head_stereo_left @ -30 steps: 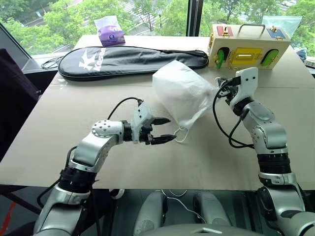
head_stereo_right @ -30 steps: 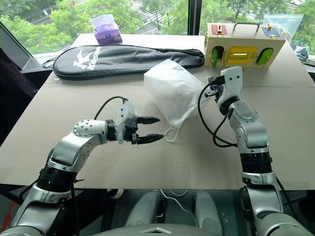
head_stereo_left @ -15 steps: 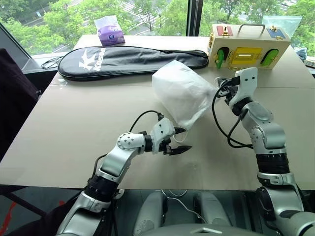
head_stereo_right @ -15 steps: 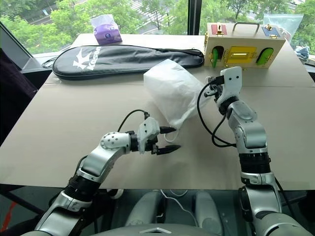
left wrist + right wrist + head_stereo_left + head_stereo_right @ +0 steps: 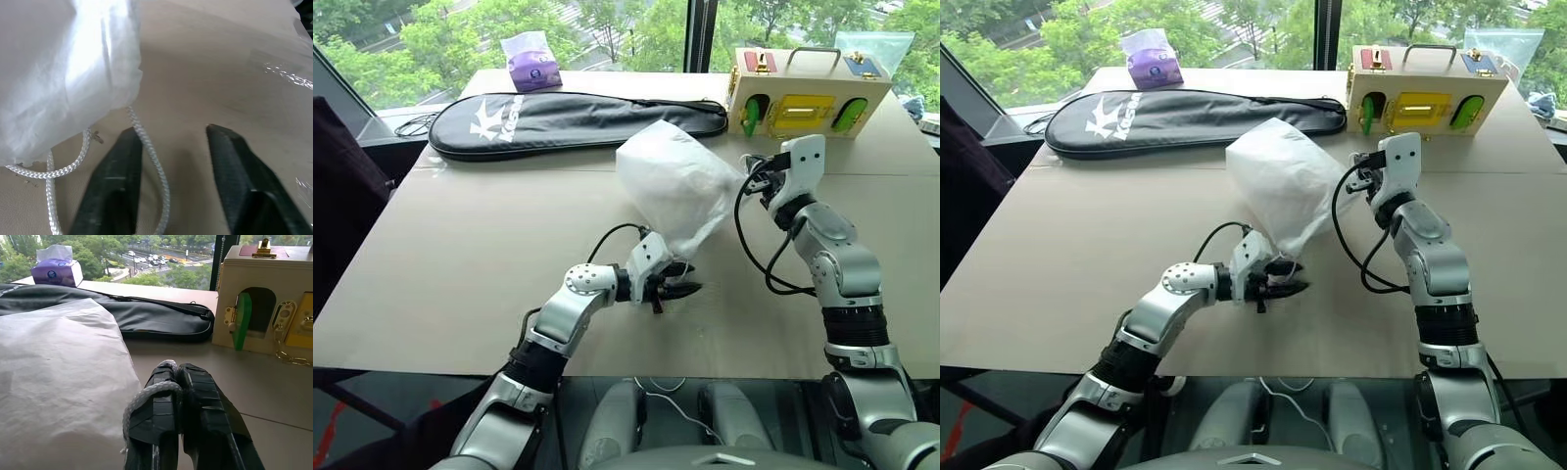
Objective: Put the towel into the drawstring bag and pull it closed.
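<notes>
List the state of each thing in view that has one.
drawstring bag: bulging, held up off the table at one side.
right gripper: shut on a cord loop.
left gripper: fingers apart around the other cord.
racket case: lying flat.

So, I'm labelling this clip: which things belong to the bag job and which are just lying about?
Job:
- drawstring bag
- its cord
- left gripper
- right gripper

Lying about:
- black racket case
- tissue pack
- latch box

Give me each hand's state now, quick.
Left hand: open, fingers either side of the bag's cord, not gripping.
Right hand: closed on a cord loop.
</notes>
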Tool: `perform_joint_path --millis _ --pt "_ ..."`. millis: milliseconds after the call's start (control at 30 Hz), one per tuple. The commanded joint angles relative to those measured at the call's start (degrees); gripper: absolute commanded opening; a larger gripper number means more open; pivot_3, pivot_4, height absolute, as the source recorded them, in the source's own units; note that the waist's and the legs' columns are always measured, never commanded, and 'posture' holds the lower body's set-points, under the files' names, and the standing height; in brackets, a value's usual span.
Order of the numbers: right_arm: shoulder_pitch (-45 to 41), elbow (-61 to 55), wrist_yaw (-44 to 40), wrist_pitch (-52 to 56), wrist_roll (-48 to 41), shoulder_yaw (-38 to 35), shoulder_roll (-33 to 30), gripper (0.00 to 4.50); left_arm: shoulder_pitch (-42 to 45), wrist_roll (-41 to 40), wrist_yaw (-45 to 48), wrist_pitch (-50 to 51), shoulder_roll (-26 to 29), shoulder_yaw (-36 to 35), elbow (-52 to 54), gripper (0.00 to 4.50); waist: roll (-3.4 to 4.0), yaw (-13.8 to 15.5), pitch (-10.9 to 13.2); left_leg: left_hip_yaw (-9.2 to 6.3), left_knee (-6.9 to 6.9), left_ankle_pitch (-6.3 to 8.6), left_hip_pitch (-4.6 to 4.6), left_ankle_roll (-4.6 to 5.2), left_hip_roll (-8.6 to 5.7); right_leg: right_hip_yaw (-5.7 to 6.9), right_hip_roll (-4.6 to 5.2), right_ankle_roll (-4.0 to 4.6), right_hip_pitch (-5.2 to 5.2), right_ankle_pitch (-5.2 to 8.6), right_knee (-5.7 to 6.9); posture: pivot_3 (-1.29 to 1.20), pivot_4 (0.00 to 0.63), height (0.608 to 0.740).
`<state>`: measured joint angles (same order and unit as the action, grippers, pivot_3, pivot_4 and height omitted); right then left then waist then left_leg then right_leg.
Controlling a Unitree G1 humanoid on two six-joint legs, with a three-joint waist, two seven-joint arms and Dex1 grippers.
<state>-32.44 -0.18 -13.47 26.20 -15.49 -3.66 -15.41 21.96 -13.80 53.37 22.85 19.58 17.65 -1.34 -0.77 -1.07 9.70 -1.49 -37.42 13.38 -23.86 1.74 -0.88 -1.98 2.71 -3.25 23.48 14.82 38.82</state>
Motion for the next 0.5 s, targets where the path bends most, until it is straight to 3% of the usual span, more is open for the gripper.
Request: perform_joint_path --millis 33,233,500 --pt "-0.5 -3.4 -0.1 -0.3 0.1 -0.8 -0.3 0.0 -0.3 -1.1 -0.5 1.1 -0.2 -1.2 1.4 0.06 0.0 0.0 0.0 0.0 0.0 0.0 0.01 0.0 0.0 0.0 0.0 0.0 0.0 0.0 0.01 0.0 0.15 0.74" --pt "0.0 -3.8 0.0 -0.1 0.1 -0.8 -0.2 0.0 -3.1 1.0 -6.2 -1.0 -0.2 -3.5 6.6 0.06 0.0 -0.1 0.0 0.01 0.0 0.0 0.01 0.0 0.01 -0.02 0.01 0.0 0.0 0.0 0.0 0.0 0.15 0.74" --pt "0.8 -2.9 2.0 -2.0 2.3 -1.5 -0.3 0.0 -8.8 22.3 -32.1 -21.6 0.4 -8.3 11.5 0.06 0.0 0.3 0.0 0.01 0.01 0.0 0.02 0.0 -0.01 -0.02 0.19 0.0 0.0 -0.01 0.0 0.0 0.15 0.74"
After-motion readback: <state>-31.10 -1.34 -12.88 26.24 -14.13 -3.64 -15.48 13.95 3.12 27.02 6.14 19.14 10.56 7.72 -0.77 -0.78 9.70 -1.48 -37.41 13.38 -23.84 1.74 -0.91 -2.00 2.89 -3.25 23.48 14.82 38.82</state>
